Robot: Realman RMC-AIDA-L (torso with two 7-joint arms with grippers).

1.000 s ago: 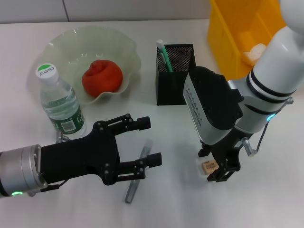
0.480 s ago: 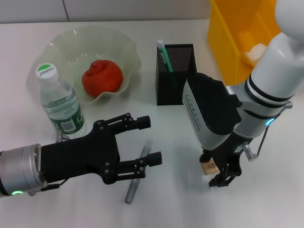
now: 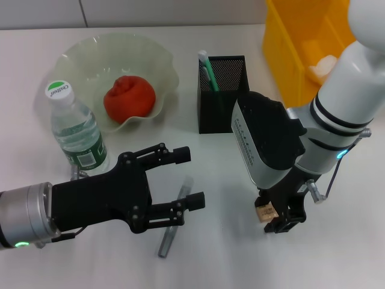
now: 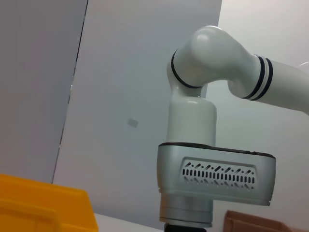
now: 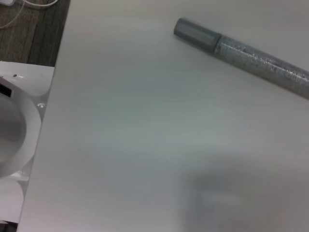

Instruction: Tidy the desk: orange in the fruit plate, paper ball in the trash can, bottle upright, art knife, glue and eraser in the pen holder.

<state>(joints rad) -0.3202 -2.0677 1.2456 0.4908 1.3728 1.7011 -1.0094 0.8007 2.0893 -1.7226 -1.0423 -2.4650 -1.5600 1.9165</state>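
My right gripper [image 3: 272, 212] is down at the desk [image 3: 216, 253], closing on the tan eraser [image 3: 264, 212] between its fingers. My left gripper [image 3: 191, 179] is open and hovers over the grey glue [image 3: 173, 226], which lies flat; the glue also shows in the right wrist view [image 5: 241, 48]. The orange [image 3: 129, 96] sits in the fruit plate [image 3: 78, 57]. The bottle [image 3: 75, 129] stands upright in front of the plate. The mint-green art knife [image 3: 206, 69] stands in the pen holder [image 3: 221, 108]. The paper ball [image 3: 323, 66] lies in the trash can [image 3: 295, 42].
The trash can stands at the back right, just behind my right arm, and its rim shows in the left wrist view [image 4: 38, 203]. The pen holder is right behind my right gripper. The desk's near edge shows in the right wrist view [image 5: 53, 96].
My right gripper has shifted slightly around the eraser and closed in on it. The eraser now sits tilted between the fingers. My left arm has not moved.
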